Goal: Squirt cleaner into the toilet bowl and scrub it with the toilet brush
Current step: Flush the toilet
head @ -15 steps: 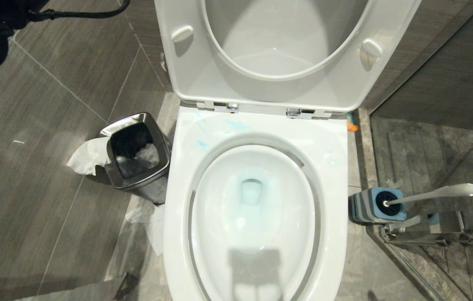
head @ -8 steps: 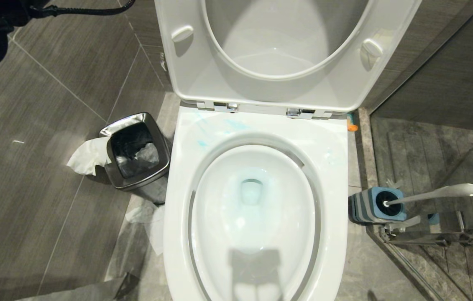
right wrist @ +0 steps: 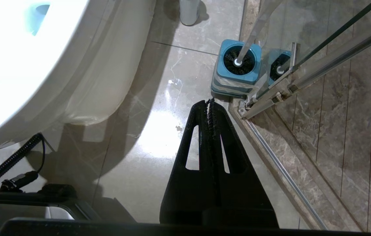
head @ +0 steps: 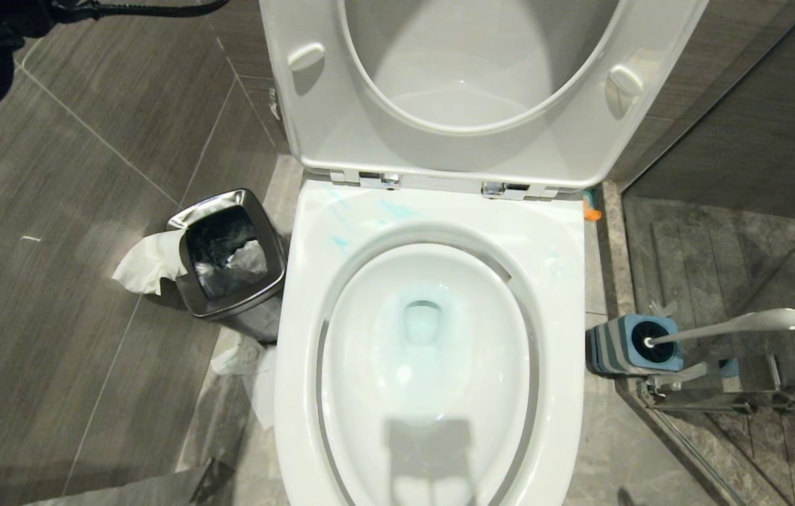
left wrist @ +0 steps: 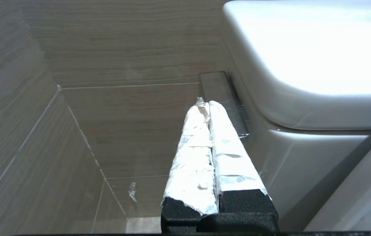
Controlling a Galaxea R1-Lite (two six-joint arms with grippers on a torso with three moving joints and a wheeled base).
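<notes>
The left gripper [left wrist: 209, 106] has its two white-wrapped fingers pressed together with nothing between them; it is up beside the toilet's white tank, near a chrome plate [left wrist: 223, 98] on the wood-grain wall tiles. The right gripper [right wrist: 211, 104] is likewise closed and empty, its black toothed fingers meeting above the glossy floor, just short of the blue-and-grey holder [right wrist: 236, 77].

The toilet brush [head: 727, 328] stands in that holder to the right of the toilet, its black bristle head sunk in the cup and its slim white handle leaning away toward the glass shower partition [right wrist: 329, 98] (a reflection of the holder shows in the glass). The toilet bowl [head: 432, 225] sits open, seat and lid raised. The cleaner [head: 341, 241] shows as turquoise smears on the back left of the rim and a pale blue tint around the drain. A steel-rimmed bin [head: 228, 253] with white paper [head: 147, 261] hanging over its edge stands to the bowl's left
</notes>
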